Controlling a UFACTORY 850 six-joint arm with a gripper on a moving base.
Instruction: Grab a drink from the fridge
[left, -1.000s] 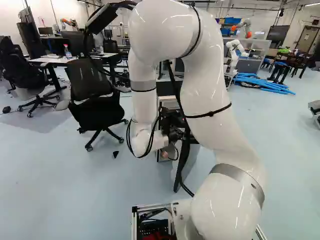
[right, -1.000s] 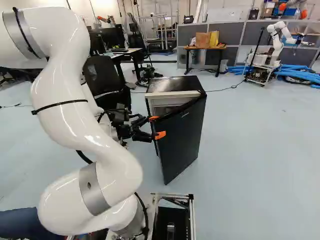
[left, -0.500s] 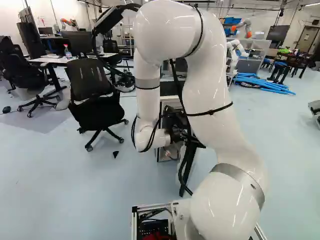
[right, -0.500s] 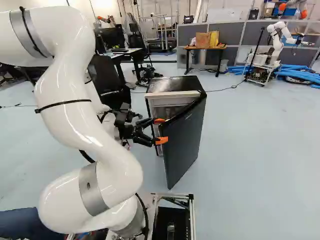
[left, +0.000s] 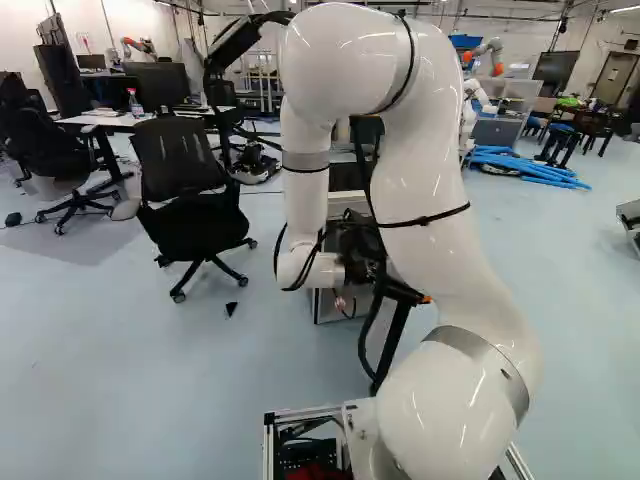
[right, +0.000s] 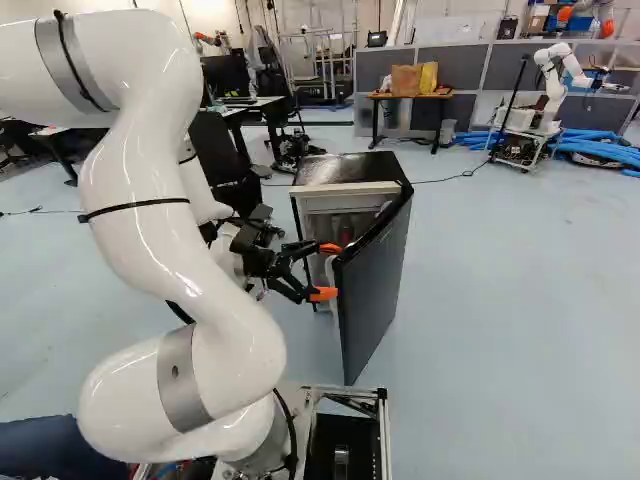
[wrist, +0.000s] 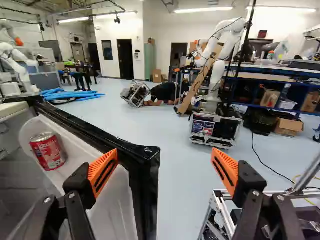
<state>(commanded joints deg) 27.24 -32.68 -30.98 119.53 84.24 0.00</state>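
I am reading no legible text; at nine o'clock in my wrist view, a red drink can (wrist: 48, 151) is showing unreadable pale markings.

Linear ceiling lights (wrist: 216, 8) provide bright illumination. Specular glare marks the white arm (right: 150, 250) and fridge top (right: 345, 168).

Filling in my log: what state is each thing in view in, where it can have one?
Fridge: upright, open.
Fridge door: partly open.
Red can: standing inside the door, ungripped.
Gripper: open, the door's edge between its fingers.
Black office chair: upright, unoccupied.
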